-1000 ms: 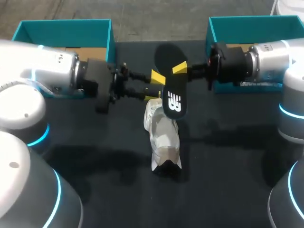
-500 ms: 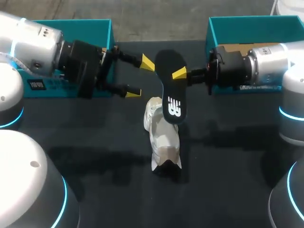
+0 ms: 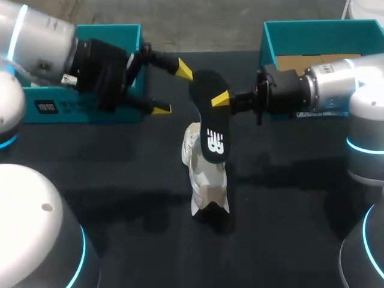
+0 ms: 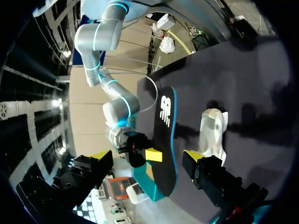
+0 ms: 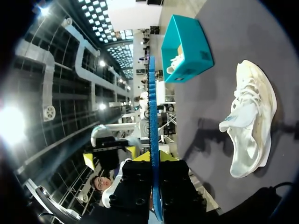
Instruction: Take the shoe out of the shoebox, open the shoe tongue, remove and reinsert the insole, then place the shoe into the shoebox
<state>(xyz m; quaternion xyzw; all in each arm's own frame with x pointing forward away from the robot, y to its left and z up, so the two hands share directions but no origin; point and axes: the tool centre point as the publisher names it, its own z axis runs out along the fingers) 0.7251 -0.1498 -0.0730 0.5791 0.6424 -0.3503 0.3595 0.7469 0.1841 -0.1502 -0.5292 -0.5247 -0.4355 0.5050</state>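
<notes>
One white shoe (image 3: pixel 206 180) lies on the dark table (image 3: pixel 288 240), nearest the robot and outside both boxes, long axis running near to far. Over its far end hangs the black insole (image 3: pixel 211 117), out of the shoe, tilted w/ the printed face up. It hides that end of the shoe from above; can't tell if the two touch. R pincer (image 3: pixel 220 99) comes in from the right & is clamped on the insole's edge. In the R wrist view the insole stands edge-on betw. both yellow fingers (image 5: pixel 168 156). L pincer (image 3: pixel 173 90) sits just left of the insole's far end, fingers spread wide, nothing betw. them, clear of the insole. Farthest back, at the table's corners, are 2 teal boxes: left shoebox (image 3: pixel 84 111), its front partly covered by the L arm, & right shoebox (image 3: pixel 269 42), w/ the R arm crossing its front, brown cardboard showing inside. R wrist view shows sth white inside the left shoebox.
</notes>
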